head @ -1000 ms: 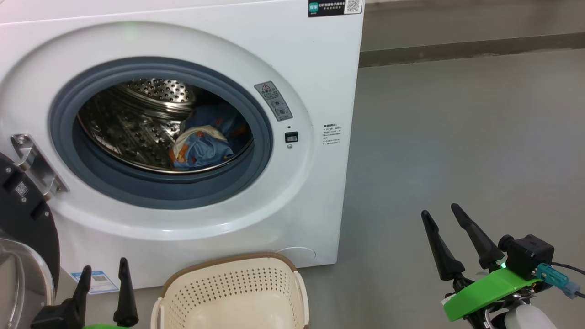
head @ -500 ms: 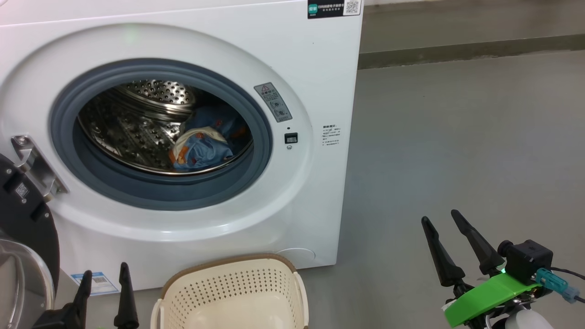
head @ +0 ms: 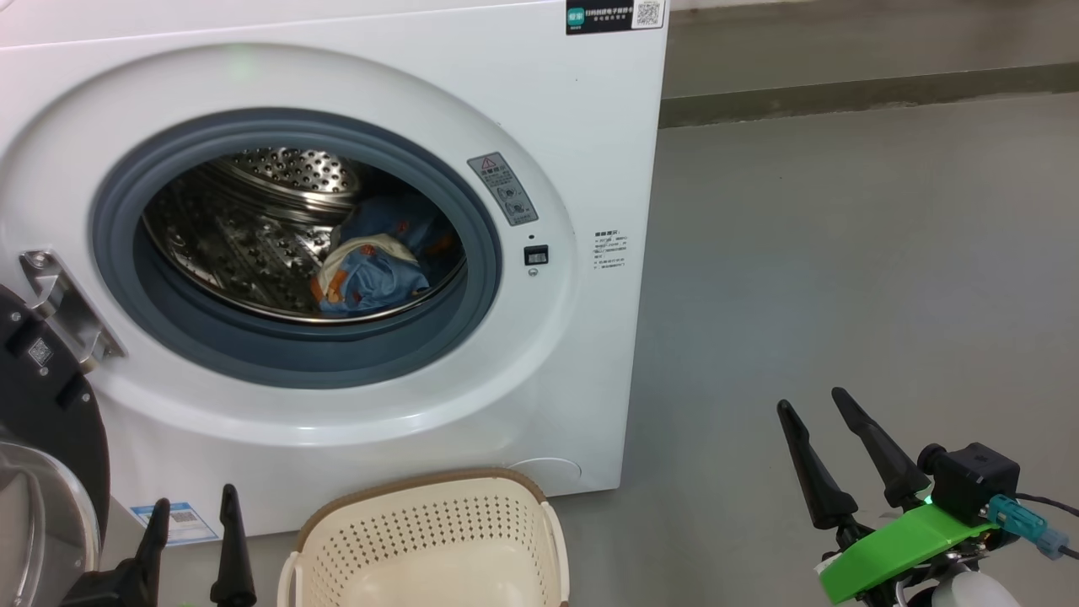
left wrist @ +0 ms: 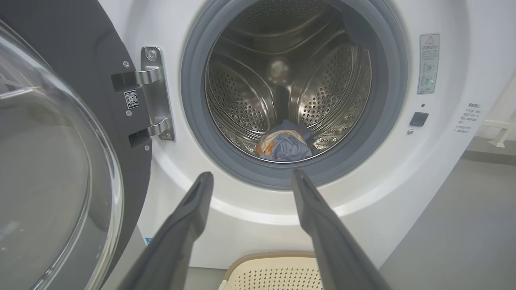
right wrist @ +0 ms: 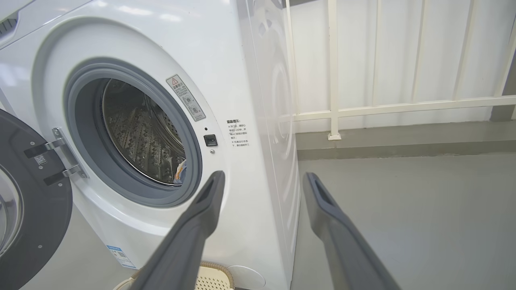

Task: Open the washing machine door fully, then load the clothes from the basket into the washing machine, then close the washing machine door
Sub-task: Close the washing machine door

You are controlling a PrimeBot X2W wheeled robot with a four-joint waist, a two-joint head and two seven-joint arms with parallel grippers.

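Little changes over the last second. Both arms sink a touch, then go still. The slight slide of the whole picture looks like the head's own, not the scene's.

The left gripper (head: pixel 194 499) sits at the near left, just left of the basket (head: pixel 438 527). Its fingers are spread and hold nothing. The right gripper (head: pixel 811 399) hangs over bare floor (head: pixel 843 253) at the near right, well apart from the washer (head: pixel 556 126), also spread wide and empty.

The clothes (head: pixel 375 265) lie low in the drum (head: pixel 253 236), toward its right side and inside the grey ring (head: pixel 472 278). No cloth drapes over the ring. The basket stands on the floor just in front of the washer, and the part of it in view holds no cloth. The door (head: pixel 46 413) hangs swung out to the left on its hinge (head: pixel 63 303), well off the opening.

With both arms drawn back and idle, loading looks finished. This reads as the pause between steps, with only the closing of the door left to do. The left gripper is the nearer one to the door. It would probably have to reach round the door's outer side and sweep it right until it meets the latch (head: pixel 536 255). With the ring clear of fabric, the door should seat without trapping anything. The basket stands close under the opening, so a low sweep might brush it.
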